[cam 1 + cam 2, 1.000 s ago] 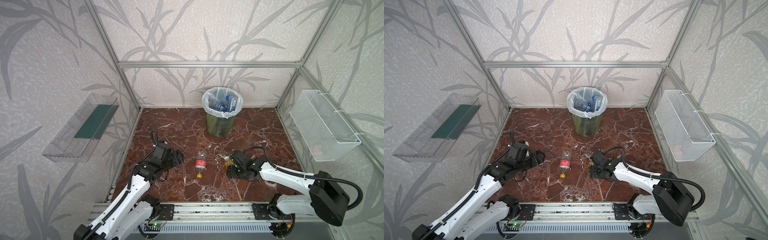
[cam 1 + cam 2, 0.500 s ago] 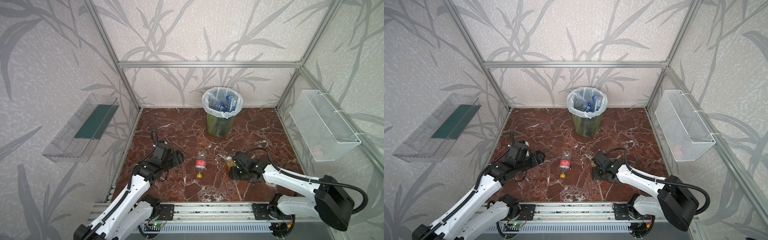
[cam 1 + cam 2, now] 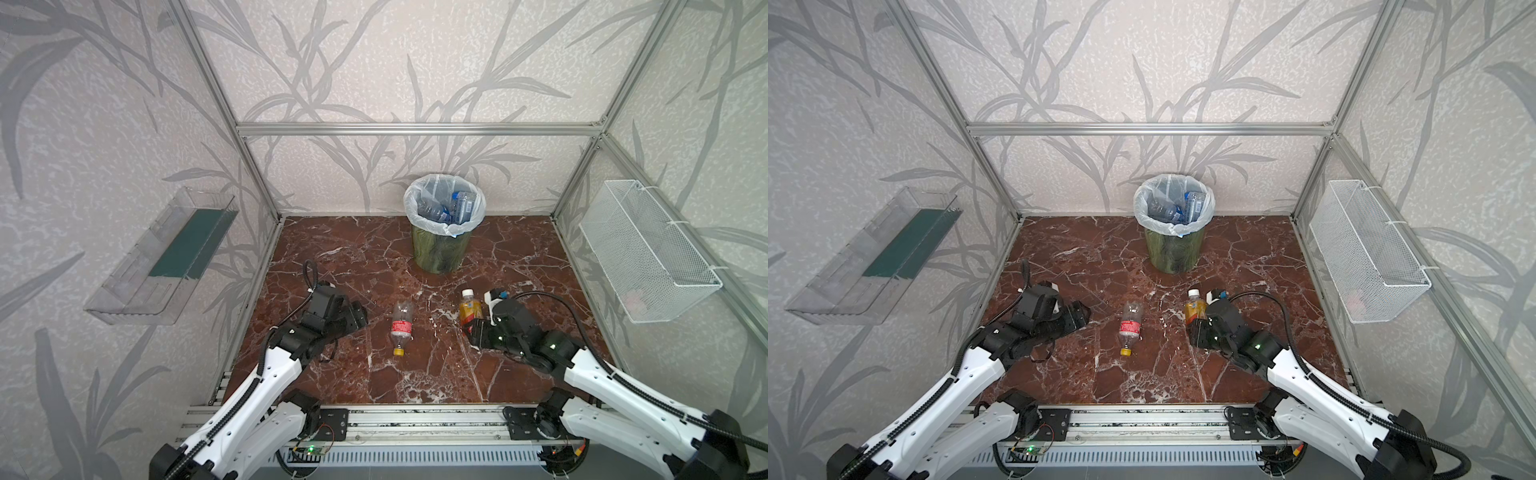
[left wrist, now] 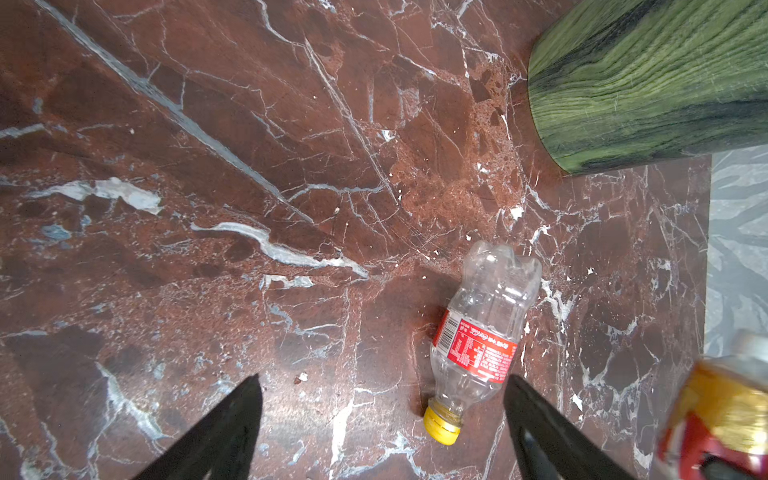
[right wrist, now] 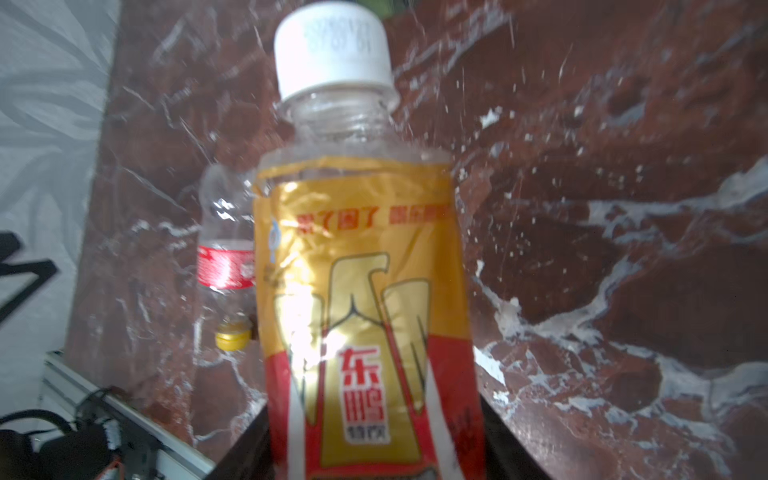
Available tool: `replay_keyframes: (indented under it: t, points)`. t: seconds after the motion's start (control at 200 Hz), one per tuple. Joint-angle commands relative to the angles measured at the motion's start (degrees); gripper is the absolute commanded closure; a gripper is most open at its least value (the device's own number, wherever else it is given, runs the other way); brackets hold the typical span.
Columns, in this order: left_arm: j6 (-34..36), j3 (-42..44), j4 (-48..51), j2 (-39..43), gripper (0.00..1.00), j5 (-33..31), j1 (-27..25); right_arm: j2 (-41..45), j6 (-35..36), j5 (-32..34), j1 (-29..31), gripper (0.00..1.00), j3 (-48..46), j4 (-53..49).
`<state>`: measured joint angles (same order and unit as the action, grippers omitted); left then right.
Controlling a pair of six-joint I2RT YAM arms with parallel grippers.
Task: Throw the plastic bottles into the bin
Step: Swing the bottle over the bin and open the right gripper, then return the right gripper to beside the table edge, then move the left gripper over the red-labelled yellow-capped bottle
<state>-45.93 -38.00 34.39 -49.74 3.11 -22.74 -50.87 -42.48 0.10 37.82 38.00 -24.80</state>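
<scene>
Closing during the last second, the right end effector [image 3: 474,328] now grips the gold bottle [image 3: 469,309], cap up, right of centre in a top view. Left end effector [image 3: 358,314] stays open. Red-label bottle [image 3: 401,326] lies at centre, bin [image 3: 440,255] above centre. Judged ready to carry.

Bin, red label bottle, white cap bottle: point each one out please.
bin [image 3: 440,253]: in a top view, on its green wall.
red label bottle [image 4: 473,347]: left wrist view, on its red label.
white cap bottle [image 5: 361,291]: right wrist view, on its gold label.
</scene>
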Motion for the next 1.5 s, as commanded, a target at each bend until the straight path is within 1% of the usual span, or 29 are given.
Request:
replay_keyframes:
  t: [0.0, 0.015, 0.1, 0.145, 0.195, 0.235, 0.255, 0.285, 0.295, 0.32, 0.355, 0.405, 0.435, 0.52, 0.55, 0.61, 0.705, 0.73, 0.82, 0.91, 1.02, 1.155, 1.27, 1.495]
  points:
    - [0.93, -2.78, 1.02, -0.86, 0.09, -0.66, 0.33, -3.65, 5.46, -3.75, -5.29, 0.4, 17.32, 3.09]
    - [0.93, -3.19, 1.02, -1.07, 0.09, -0.65, 0.37, -5.47, 7.56, -4.67, -6.15, 0.4, 20.76, 2.76]
    - [0.72, -5.02, 0.81, -2.45, 0.09, 0.06, 0.53, -18.38, 12.23, -6.33, -8.96, 0.33, 42.4, -1.9]
    - [0.09, -6.06, 0.83, -3.17, 0.09, 0.7, 0.51, -26.36, 13.1, -7.1, -10.51, 0.26, 54.22, -7.07]
    - [-0.6, -7.13, 1.0, -3.39, 0.09, 1.48, 0.59, -35.58, 12.13, -10.68, -12.72, 0.16, 65.88, -15.1]
    - [-0.9, -7.64, 1.43, -3.21, 0.09, 1.85, 0.66, -40.89, 12.62, -14.92, -14.12, 0.09, 73.14, -21.68]
    - [-1.01, -7.67, 1.58, -2.9, 0.09, 2.06, 0.66, -42.51, 13.03, -15.15, -14.13, 0.06, 75.54, -24.83]
    - [-1.11, -7.45, 1.66, -2.26, 0.09, 2.01, 0.68, -43.15, 13.73, -13.61, -13.54, 0.02, 76.71, -27.18]
    - [-1.2, -7.31, 1.65, -2.04, 0.09, 1.79, 0.68, -43.06, 13.87, -12.99, -13.32, 0.0, 76.37, -27.4]
    - [-1.37, -6.78, 1.67, -1.34, 0.09, 1.45, 0.73, -41.28, 13.82, -11.62, -13.07, 0.01, 73.93, -26.75]
    - [-1.8, -5.6, 1.41, -0.19, 0.09, 0.71, 0.77, -37.38, 12.54, -10.48, -13.21, 0.01, 68.31, -22.51]
    - [-2.03, -3.88, 0.8, 1.59, 0.09, -0.06, 0.9, -29.99, 11.07, -8.24, -13.39, 0.01, 57.08, -14.43]
    - [-1.97, -3.27, 1.05, 2.47, 0.09, -0.28, 0.97, -25.94, 10.28, -7.02, -13.43, 0.01, 52.14, -12.07]
    - [-0.91, -3.05, 2.96, 3.27, 0.09, -0.56, 1.38, -18.44, 9.98, -3.9, -13.47, 0.01, 43.12, -12.7]
    - [-0.51, -3.12, 3.58, 3.32, 0.09, -0.72, 1.48, -15.64, 9.33, -3.66, -13.41, 0.0, 38.79, -11.71]
    - [-0.13, -2.81, 3.93, 3.51, 0.09, -0.9, 1.62, -10.96, 7.79, -3.17, -13.39, 0.02, 30.56, -10.33]
    - [-0.59, -1.56, 2.91, 4.02, 0.09, -0.56, 1.74, -6.29, 6.29, -3.68, -13.3, 0.04, 19.77, -9.37]
    - [-0.8, -1.32, 2.53, 4.06, 0.09, -0.32, 1.74, -5.38, 4.43, -4.06, -13.31, 0.05, 17.19, -8.89]
    - [-1.5, -0.55, 1.36, 3.87, 0.09, 0.82, 1.74, -2.48, 2.37, -5.28, -13.3, 0.05, 9.9, -7.67]
    - [-1.44, -0.71, 1.29, 3.37, 0.09, 1.4, 1.74, -0.51, 1.28, -6.2, -13.3, 0.07, 5.2, -6.87]
    - [-1.0, -1.41, 1.17, 2.68, 0.09, 1.98, 1.66, 0.76, 0.3, -7.43, -13.35, 0.09, 1.58, -5.79]
    - [-0.49, -1.97, 0.47, 0.97, 0.08, 4.29, 1.67, 1.38, -0.44, -7.99, -13.18, 0.1, -0.93, -4.87]
    - [0.41, -1.75, -2.03, -1.51, 0.08, 8.2, 1.56, 1.48, -1.0, -8.66, -13.04, 0.11, -2.61, -3.76]
    - [0.23, -2.28, -4.58, -5.46, 0.06, 9.17, 0.71, 0.51, -1.94, -9.48, -12.36, 0.13, -4.95, -1.44]
